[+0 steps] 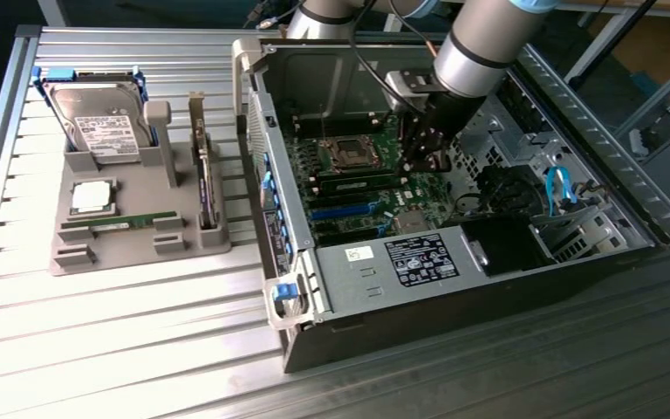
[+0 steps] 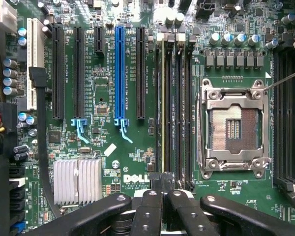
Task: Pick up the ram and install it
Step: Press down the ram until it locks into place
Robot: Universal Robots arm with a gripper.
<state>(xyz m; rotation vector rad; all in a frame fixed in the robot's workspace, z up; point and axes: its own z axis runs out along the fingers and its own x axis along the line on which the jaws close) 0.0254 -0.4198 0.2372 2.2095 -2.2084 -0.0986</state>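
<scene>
On gray holder (image 1: 137,253): slim green ram (image 1: 119,223).

The arm (image 1: 481,39) is a silver-grey tube with a black cable alongside; its black end effector (image 1: 428,153) has bolted, screw-studded linkage fingers (image 2: 152,211).

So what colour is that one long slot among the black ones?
Blue slot, clearest in the wrist view.
</scene>
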